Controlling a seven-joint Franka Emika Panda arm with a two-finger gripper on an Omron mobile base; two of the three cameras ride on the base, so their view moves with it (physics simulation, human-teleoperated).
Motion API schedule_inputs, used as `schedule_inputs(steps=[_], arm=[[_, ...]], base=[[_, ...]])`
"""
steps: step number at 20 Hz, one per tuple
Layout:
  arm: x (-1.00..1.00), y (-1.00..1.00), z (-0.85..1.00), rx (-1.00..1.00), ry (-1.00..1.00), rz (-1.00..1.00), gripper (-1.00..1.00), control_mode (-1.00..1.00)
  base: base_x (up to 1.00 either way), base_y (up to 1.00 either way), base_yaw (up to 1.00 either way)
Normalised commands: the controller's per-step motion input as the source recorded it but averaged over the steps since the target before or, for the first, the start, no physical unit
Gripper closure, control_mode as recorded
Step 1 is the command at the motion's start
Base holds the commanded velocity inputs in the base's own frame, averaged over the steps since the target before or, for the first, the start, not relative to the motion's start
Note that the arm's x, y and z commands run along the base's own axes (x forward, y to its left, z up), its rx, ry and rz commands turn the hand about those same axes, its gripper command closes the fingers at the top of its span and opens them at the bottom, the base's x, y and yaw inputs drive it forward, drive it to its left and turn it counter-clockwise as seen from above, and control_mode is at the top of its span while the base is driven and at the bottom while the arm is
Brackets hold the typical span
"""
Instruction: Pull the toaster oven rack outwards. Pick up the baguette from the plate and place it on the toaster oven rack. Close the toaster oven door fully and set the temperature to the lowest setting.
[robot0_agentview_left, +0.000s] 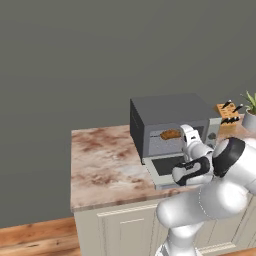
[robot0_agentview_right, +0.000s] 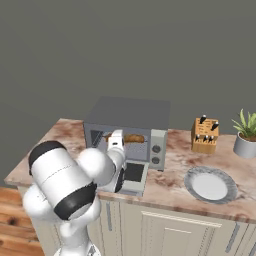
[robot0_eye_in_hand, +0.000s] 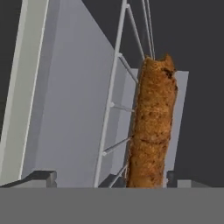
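Item: boxy dark grey toaster oven (robot0_agentview_right: 131, 114) with a silver front frame and a column of small round knobs (robot0_agentview_right: 156, 154) at its right side. It stands on a mottled reddish-brown marble-look counter (robot0_agentview_left: 102, 167) above pale cream cabinet fronts (robot0_agentview_left: 122, 229).

Item: silver-framed drop-down door (robot0_agentview_left: 167, 169) with a dark glass window. It lies folded down flat in front of the open cavity, over the counter.

Item: thin silver wire rack (robot0_eye_in_hand: 114, 105). In the hand view its front bar and cross wires run past the loaf, against the pale grey inner wall of the cavity.

Item: small elongated brown crusty baguette (robot0_agentview_left: 170, 134). It lies on the rack inside the oven opening, lengthwise across the cavity; in the right base view it sits (robot0_agentview_right: 133, 138) just beside the white hand, and in the hand view it stands (robot0_eye_in_hand: 152, 127) between the two dark finger tips.

Item: white two-finger gripper (robot0_eye_in_hand: 108, 176). It is at the mouth of the oven above the lowered door, jaws spread wide with one tip on each side of the loaf and a gap visible at the left tip; released, not clamping the bread.

Item: round pale grey-white shallow plate (robot0_agentview_right: 210, 185). It rests bare on the counter, well to the right of the oven.

Item: light wooden knife block (robot0_agentview_right: 204, 134) with dark handles, standing on the counter behind the plate.

Item: green spiky plant in a grey pot (robot0_agentview_right: 246, 134), at the counter's far right.
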Motion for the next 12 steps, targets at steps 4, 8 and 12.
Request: schedule_inputs(steps=[4,8,12], arm=[[-0.61,0.0,0.27,0.0,-0.01,0.0,-1.0,-1.0],[-0.6,0.0,0.45,0.0,-0.01,0.0,-1.0,-1.0],[-0.51,0.01,0.51,0.0,0.03,0.0,-1.0,-1.0]], base=[[0.0,0.0,0.0],[0.0,0.0,0.0],[0.0,0.0,0.0]])
